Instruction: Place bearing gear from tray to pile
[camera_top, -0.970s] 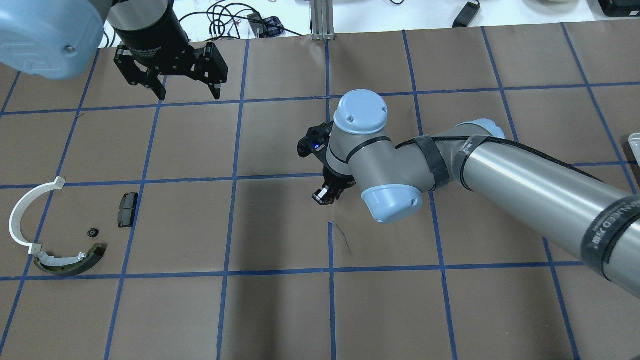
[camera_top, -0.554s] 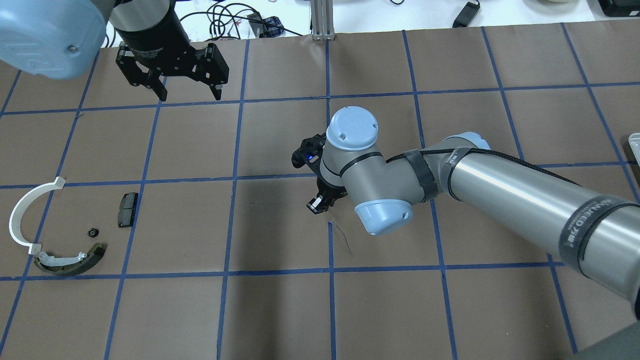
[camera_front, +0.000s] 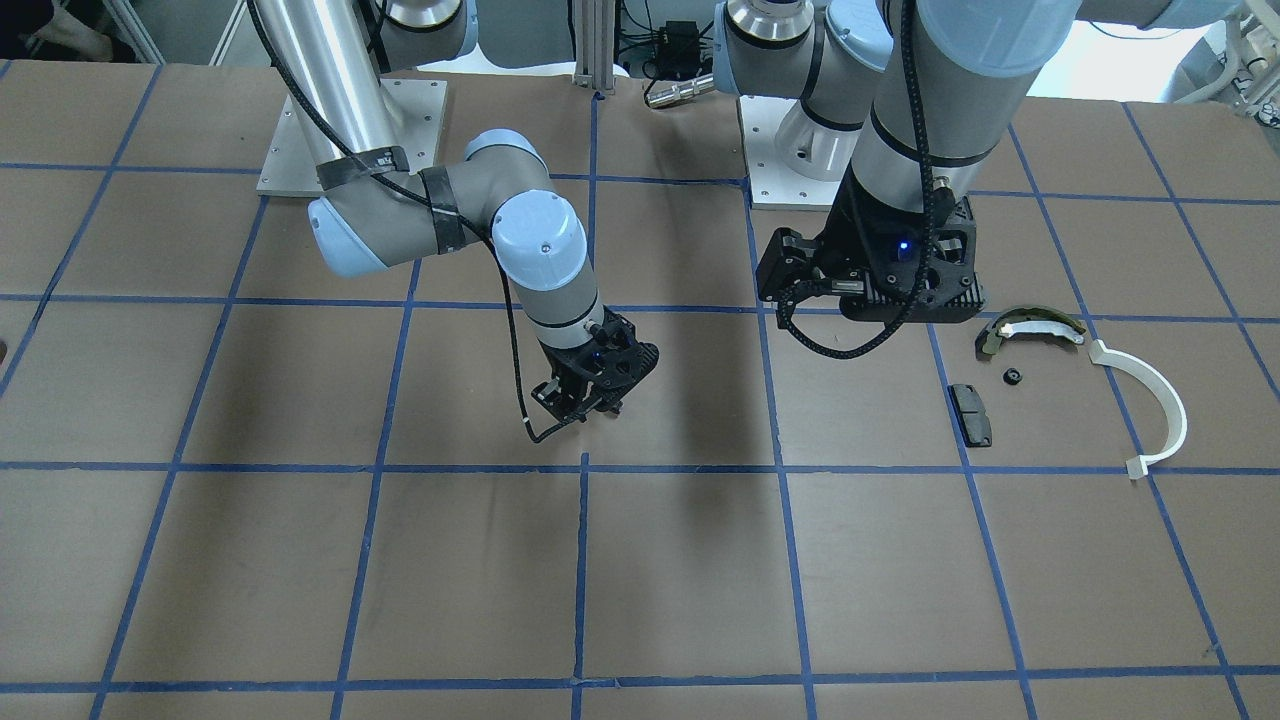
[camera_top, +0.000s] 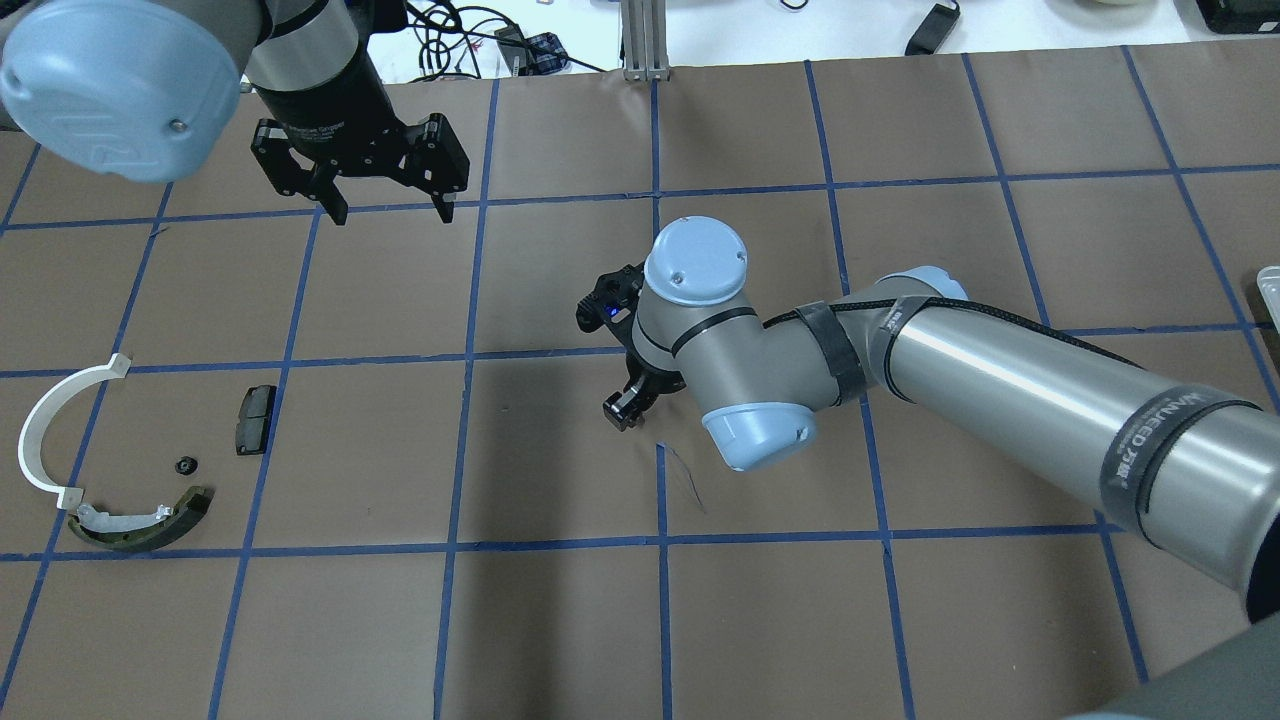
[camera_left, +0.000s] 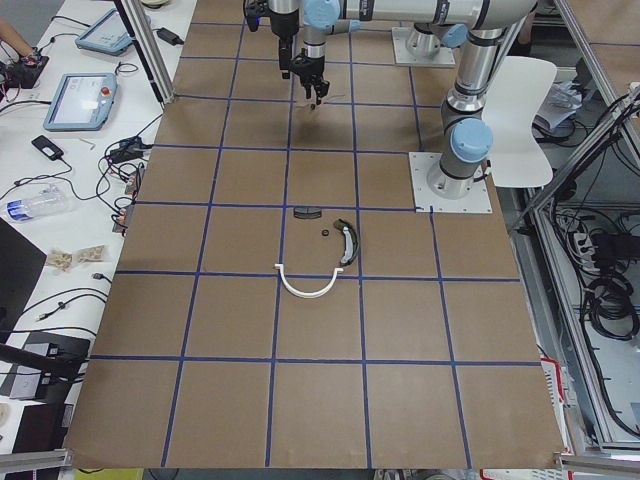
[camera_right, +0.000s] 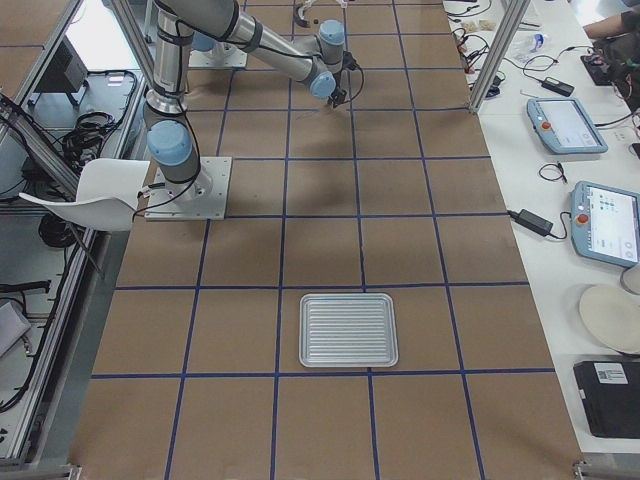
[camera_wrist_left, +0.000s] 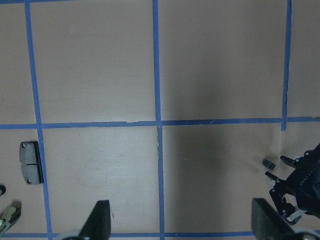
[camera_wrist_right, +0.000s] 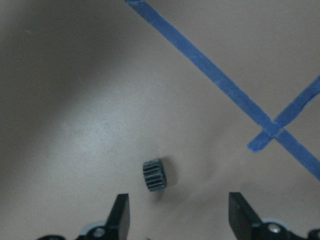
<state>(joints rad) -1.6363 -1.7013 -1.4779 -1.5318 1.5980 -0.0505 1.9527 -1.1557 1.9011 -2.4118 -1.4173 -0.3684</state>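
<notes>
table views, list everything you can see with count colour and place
table: one, brown paper with blue tape grid
gear: one, black, lying near the table's middle
half-ring strip: one, white, robot's left end of the table
curved shoe: one, olive and white, by the strip's near end
pad: one, black, rectangular, middle-side of the strip
small round part: one, black, between pad and shoe
tray: one, silver, robot's right end
tablets: two, grey with blue screens, side bench
left gripper: one, black, open, above the far side
right gripper: one, black, open, low by the gear
</notes>
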